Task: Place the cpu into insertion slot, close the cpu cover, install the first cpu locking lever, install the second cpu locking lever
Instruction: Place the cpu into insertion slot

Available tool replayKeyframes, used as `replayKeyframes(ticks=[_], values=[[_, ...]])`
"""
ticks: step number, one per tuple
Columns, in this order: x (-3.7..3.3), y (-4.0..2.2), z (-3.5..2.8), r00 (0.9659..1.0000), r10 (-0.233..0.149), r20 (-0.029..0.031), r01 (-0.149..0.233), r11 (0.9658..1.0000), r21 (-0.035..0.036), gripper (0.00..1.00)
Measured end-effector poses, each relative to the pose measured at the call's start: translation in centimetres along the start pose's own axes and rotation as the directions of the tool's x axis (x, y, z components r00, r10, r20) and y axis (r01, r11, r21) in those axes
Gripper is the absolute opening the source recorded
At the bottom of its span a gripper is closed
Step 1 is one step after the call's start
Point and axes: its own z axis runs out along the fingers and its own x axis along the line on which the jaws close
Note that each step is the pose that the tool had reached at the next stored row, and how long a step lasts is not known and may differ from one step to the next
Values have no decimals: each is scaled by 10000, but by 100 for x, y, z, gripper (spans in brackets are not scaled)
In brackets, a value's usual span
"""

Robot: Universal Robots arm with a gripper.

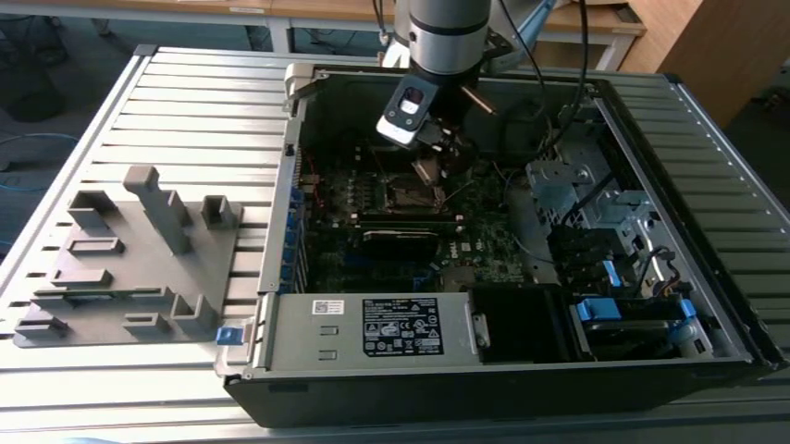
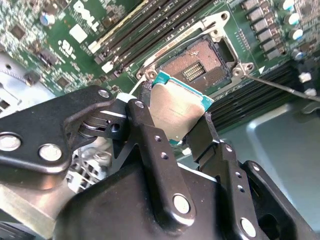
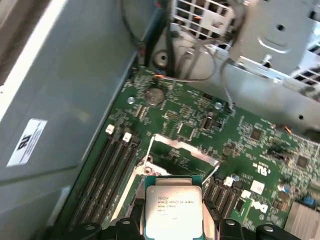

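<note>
My gripper [image 1: 426, 172] is shut on the cpu [image 1: 427, 168], a small square chip with a grey metal top, and hangs inside the open computer case just above the insertion slot [image 1: 412, 195]. In the second wrist view the two black fingers [image 2: 141, 107] clamp opposite edges of the cpu [image 2: 177, 112], which floats tilted beside the slot [image 2: 200, 62] with its bare brownish centre. In the first wrist view the cpu [image 3: 172, 210] hovers in front of the cpu cover [image 3: 184, 148], a thin silver frame swung up. A thin lever rod [image 2: 280, 86] sticks out from the slot's corner.
Memory slots [image 2: 145, 30] run alongside the socket. A power supply box [image 1: 370, 328] fills the case's near side, and drive cages [image 1: 593, 199] stand on the exterior view's right. A grey fixture with blocks [image 1: 136, 259] lies on the slatted table [image 1: 185, 102] at the exterior view's left.
</note>
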Motion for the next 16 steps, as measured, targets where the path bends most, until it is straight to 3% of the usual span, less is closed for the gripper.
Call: replayKeyframes(ticks=[4,7,12,16], values=[[0,-1,11,9974,714,86,-714,9974,-5,54],[0,-2,19,9921,1247,150,-1247,9922,-12,54],[0,-4,33,9764,2143,257,-2143,9768,-33,54],[0,-5,44,9581,2844,342,-2843,9587,-56,54]])
